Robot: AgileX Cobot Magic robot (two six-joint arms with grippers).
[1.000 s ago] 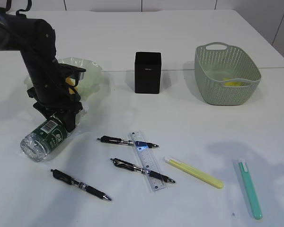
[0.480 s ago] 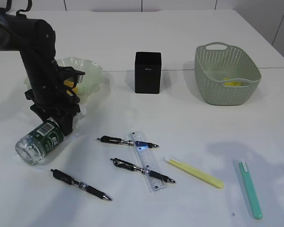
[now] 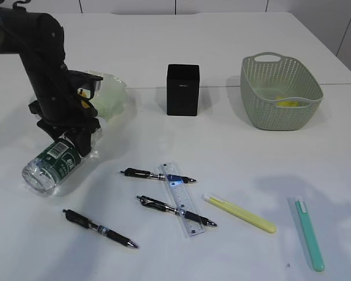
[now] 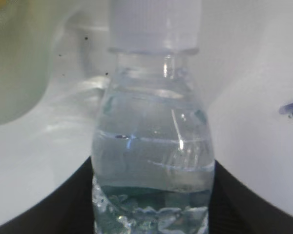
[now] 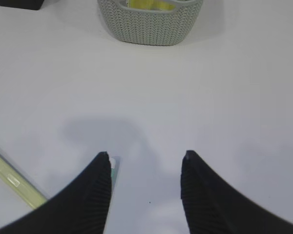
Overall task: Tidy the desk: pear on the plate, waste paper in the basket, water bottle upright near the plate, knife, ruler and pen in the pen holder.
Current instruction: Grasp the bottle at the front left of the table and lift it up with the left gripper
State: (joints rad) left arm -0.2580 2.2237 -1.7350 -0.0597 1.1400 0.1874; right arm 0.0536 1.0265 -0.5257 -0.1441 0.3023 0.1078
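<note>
From my remote station, the left arm has carried the water bottle [image 3: 51,165] a little higher and nearer the plate [image 3: 110,93] than a second ago, its clear base now lifted more off the white surface [image 3: 234,146] and its cap end tucked under the wrist; the left pincer [image 3: 76,140] is clamped on the water bottle's body, which fills the left wrist view [image 4: 154,146] with liquid visible inside. Behind the arm, the pale green plate sits at the left rear, and a yellow-orange patch shows at its edge beside the arm, too hidden for me to name. Nothing else has shifted: three black pens [image 3: 157,174] lie at centre front, two of them crossing the clear ruler [image 3: 181,199], with a yellow knife [image 3: 240,213] just to their right and a green knife [image 3: 310,233] further right. The black pen holder [image 3: 182,89] stands at centre rear; I cannot see into it. At right rear, the sage basket [image 3: 281,91] holds something yellow [image 3: 289,102]. The right pincer [image 5: 145,163] hangs over the surface with its jaws apart, gripping nothing, the green knife's tip just beside its left finger.
</note>
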